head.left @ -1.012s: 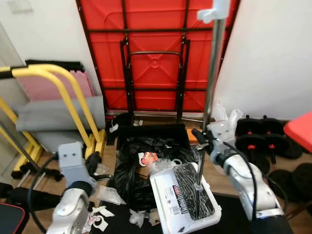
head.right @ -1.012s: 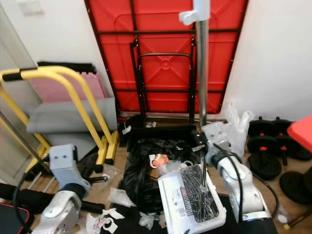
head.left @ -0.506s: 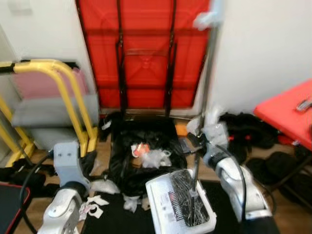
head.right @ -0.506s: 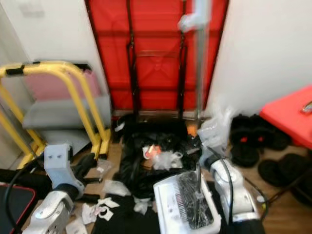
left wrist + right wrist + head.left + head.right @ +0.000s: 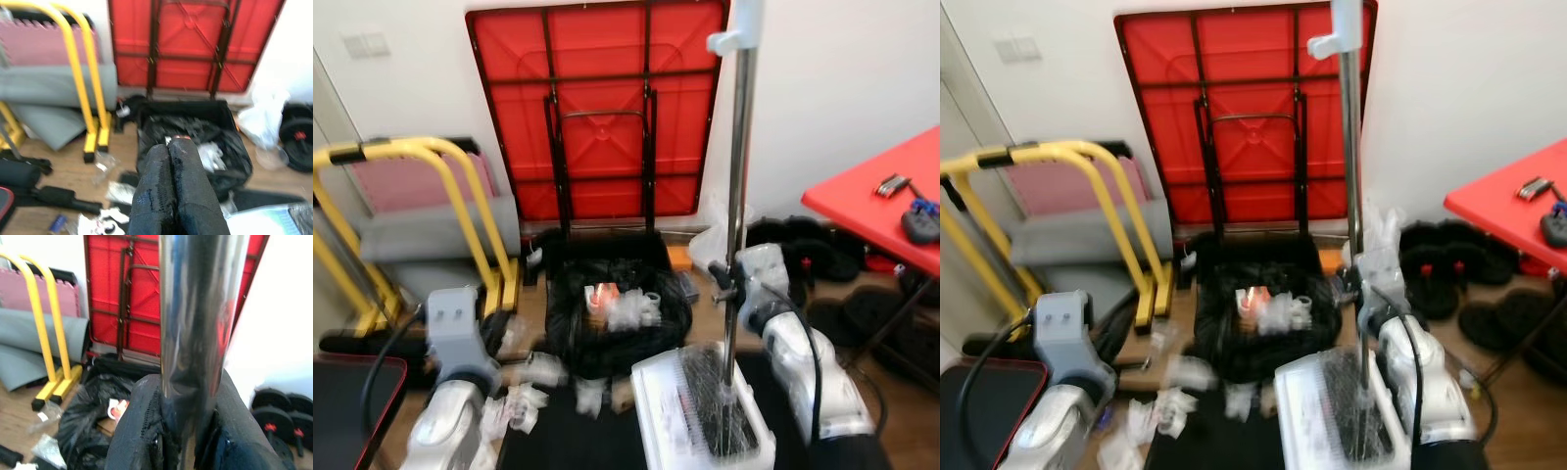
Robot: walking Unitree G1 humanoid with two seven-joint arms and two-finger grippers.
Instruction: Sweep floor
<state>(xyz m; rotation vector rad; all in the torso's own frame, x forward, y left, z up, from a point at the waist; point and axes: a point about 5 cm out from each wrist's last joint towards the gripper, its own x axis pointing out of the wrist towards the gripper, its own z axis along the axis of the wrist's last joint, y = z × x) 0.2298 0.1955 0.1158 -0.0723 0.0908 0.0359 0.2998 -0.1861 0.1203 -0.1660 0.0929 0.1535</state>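
The right gripper (image 5: pixel 724 290) is clamped round the upright steel pole (image 5: pixel 738 176) of the white dustpan (image 5: pixel 700 416), which sits on a black mat (image 5: pixel 568 446) on the wood floor (image 5: pixel 122 147). The left gripper (image 5: pixel 168 188) hangs with fingers pressed together. Ahead, a black rubbish bag (image 5: pixel 612 313), scattered wrappers (image 5: pixel 524 406), a folded red table (image 5: pixel 607 108) against the white wall (image 5: pixel 842 88), and yellow bars (image 5: pixel 460 206).

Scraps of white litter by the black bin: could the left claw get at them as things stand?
Probably yes: the left claw, shut and empty, points over the white litter on the floor beside the black bin, nothing between.
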